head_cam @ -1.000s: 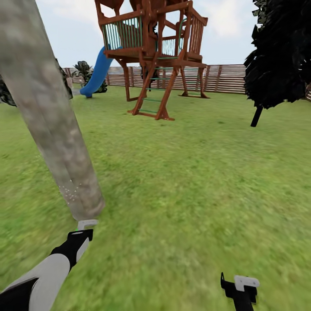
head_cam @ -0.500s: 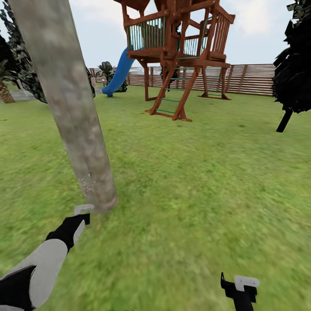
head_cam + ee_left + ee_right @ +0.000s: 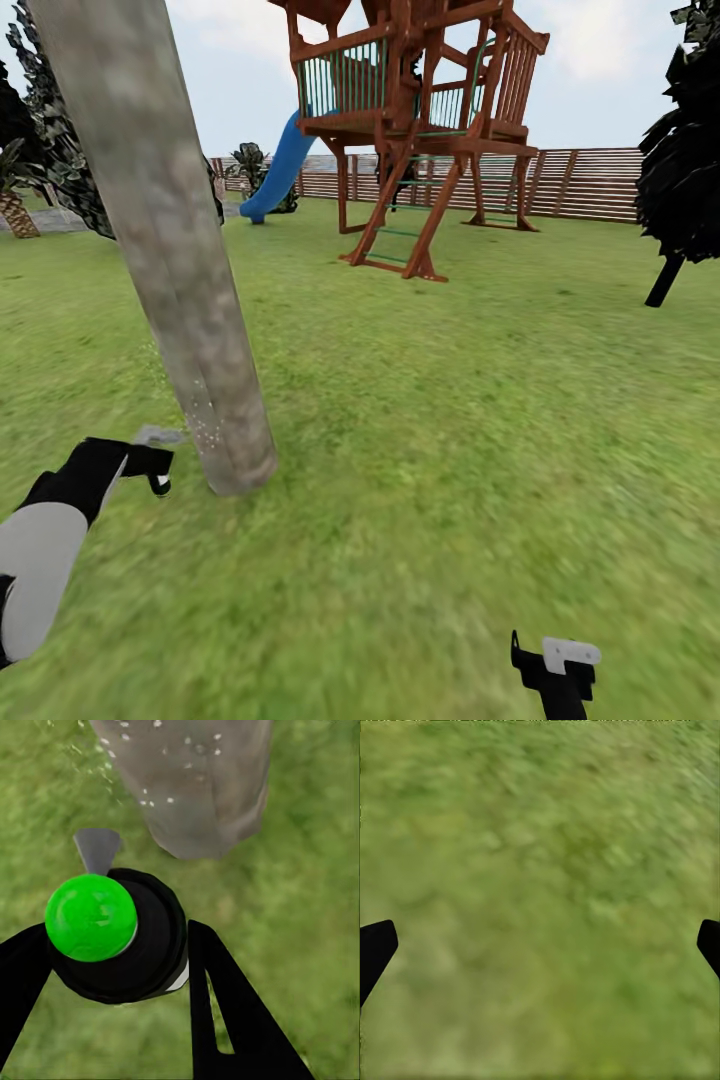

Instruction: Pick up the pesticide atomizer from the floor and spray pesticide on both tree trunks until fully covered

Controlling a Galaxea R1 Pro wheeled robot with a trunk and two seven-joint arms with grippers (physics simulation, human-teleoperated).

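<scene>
A thick mottled grey-brown tree trunk (image 3: 170,260) leans across the left of the head view, with its base in the grass. My left gripper (image 3: 150,462) sits just left of that base, shut on the pesticide atomizer (image 3: 142,945), a small black bottle whose top shows green, with a grey nozzle (image 3: 97,847) pointing toward the trunk (image 3: 202,795). Whitish pesticide specks (image 3: 205,425) dot the lower trunk and also show in the left wrist view (image 3: 165,765). My right gripper (image 3: 556,665) hangs low at the right, open over bare grass (image 3: 540,900).
A wooden playhouse (image 3: 420,110) with a blue slide (image 3: 278,165) stands on the lawn ahead, backed by a slatted fence (image 3: 590,185). A dark tree (image 3: 685,160) stands at the far right. Open grass lies between the trunk and the playhouse.
The left arm has swung the atomizer from in front of the trunk's base to its left side. The camera turned left earlier, shifting the whole scene right. The right gripper has stayed put.
</scene>
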